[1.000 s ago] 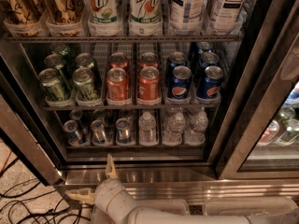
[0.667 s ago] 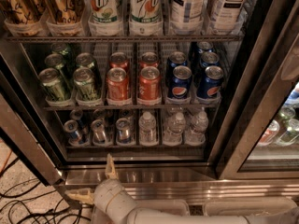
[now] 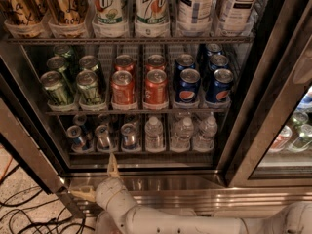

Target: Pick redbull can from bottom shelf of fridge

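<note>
The fridge (image 3: 243, 130) stands open in front of me with its dark wire racks in view. On the bottom shelf (image 3: 141, 152), slim blue-and-silver redbull cans (image 3: 102, 136) stand in the three left lanes, silver tops up. My gripper (image 3: 97, 179) sits below and in front of that shelf, over the steel sill, under the left lanes. Its two beige fingers (image 3: 112, 164) are spread apart and hold nothing. It is apart from the cans. The white arm runs off to the lower right.
Small clear water bottles (image 3: 183, 133) fill the bottom shelf's right lanes. Above is a rack of green (image 3: 90, 87), red (image 3: 156, 87) and blue Pepsi cans (image 3: 187, 86). The door frame (image 3: 29, 155) slants at left. Cables (image 3: 19, 213) lie on the floor.
</note>
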`<state>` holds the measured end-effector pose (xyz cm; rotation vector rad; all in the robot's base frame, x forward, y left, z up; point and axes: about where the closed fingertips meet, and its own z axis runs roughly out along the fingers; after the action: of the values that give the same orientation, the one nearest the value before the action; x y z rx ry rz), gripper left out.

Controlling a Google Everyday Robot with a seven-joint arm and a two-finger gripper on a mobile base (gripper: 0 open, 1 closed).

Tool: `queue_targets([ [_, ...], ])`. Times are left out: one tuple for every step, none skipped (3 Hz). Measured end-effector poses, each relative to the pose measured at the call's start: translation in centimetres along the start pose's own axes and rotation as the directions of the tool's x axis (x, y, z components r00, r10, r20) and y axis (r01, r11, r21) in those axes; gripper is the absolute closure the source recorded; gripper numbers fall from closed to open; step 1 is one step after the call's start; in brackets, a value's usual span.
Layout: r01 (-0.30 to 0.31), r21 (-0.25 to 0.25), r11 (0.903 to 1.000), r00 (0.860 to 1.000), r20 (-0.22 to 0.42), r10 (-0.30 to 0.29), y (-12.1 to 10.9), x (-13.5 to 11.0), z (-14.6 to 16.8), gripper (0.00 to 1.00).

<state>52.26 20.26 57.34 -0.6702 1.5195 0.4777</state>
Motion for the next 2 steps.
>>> queue_targets([
  [0.000, 0.000, 1.0000, 1.000, 0.000, 0.000, 0.00, 0.00, 0.00, 0.07],
  [0.000, 0.000, 1.0000, 1.000, 0.000, 0.000, 0.00, 0.00, 0.00, 0.26],
])
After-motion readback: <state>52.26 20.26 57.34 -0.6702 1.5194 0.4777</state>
